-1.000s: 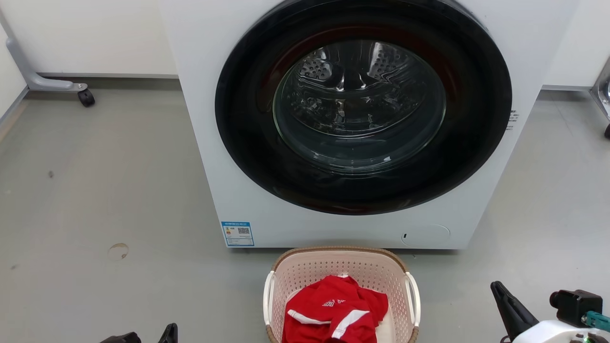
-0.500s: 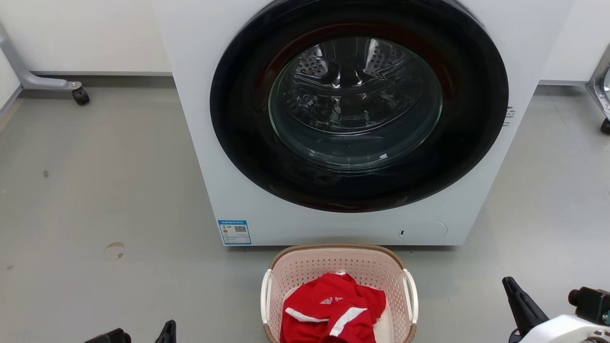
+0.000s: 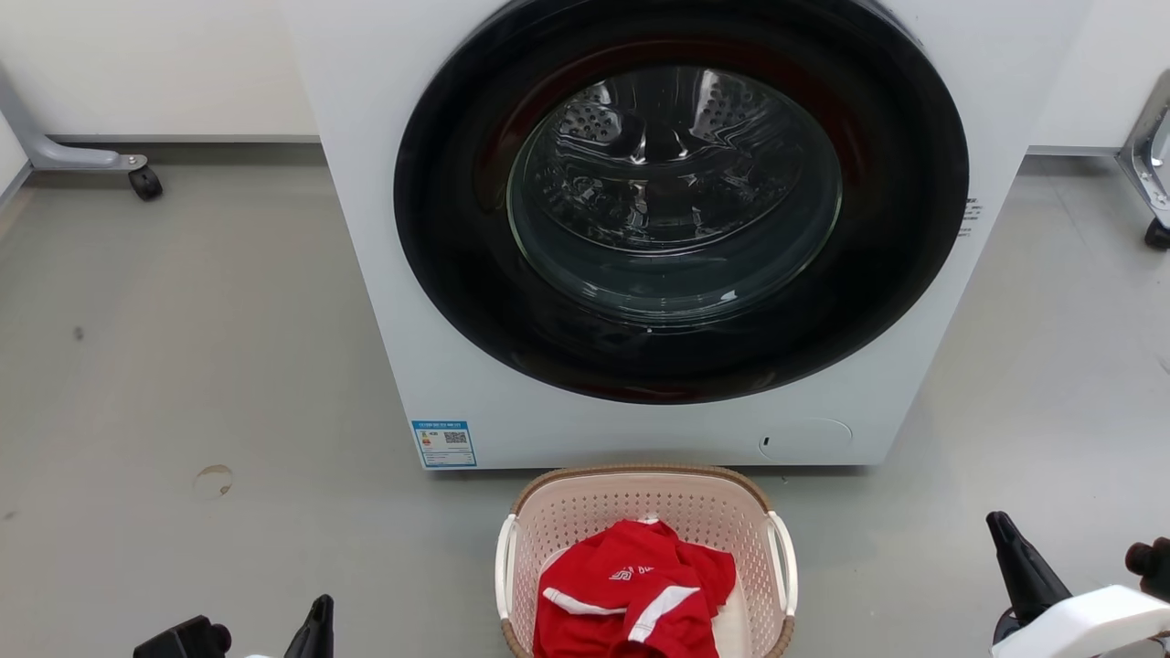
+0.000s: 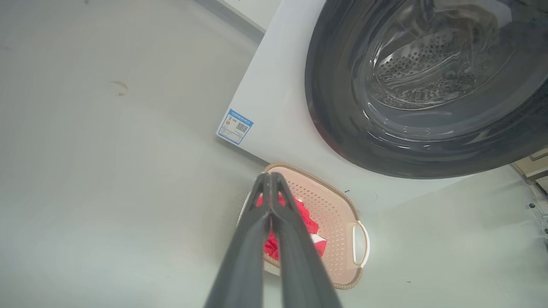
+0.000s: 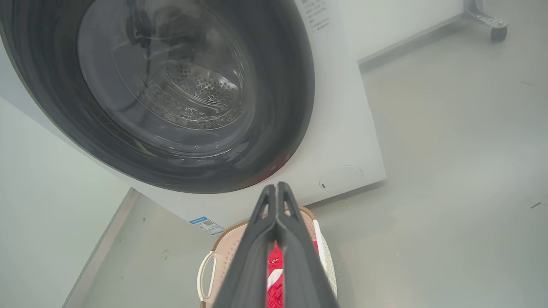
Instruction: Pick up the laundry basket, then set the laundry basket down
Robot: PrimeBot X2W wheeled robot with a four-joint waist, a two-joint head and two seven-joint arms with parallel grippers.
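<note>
The laundry basket (image 3: 640, 508), pale pink and perforated with a brown rim and white side handles, stands on the grey floor right in front of the washer. A red and white garment (image 3: 632, 594) lies in it. My left gripper (image 3: 320, 610) is shut, low at the left, well apart from the basket. My right gripper (image 3: 1001, 528) is shut, off to the right, also apart. In the left wrist view the shut left gripper (image 4: 270, 177) points over the basket (image 4: 334, 214). In the right wrist view the shut right gripper (image 5: 277, 188) points over the basket (image 5: 224, 250).
A white front-loading washer (image 3: 384, 274) with its round dark door (image 3: 676, 201) shut stands close behind the basket. Grey frame legs on casters stand at the back left (image 3: 144, 181) and back right (image 3: 1157, 233). Open grey floor lies on both sides.
The head camera has shifted a little, so the whole scene slid up and left. My right gripper has moved outward to the right. The basket has stayed on the floor.
</note>
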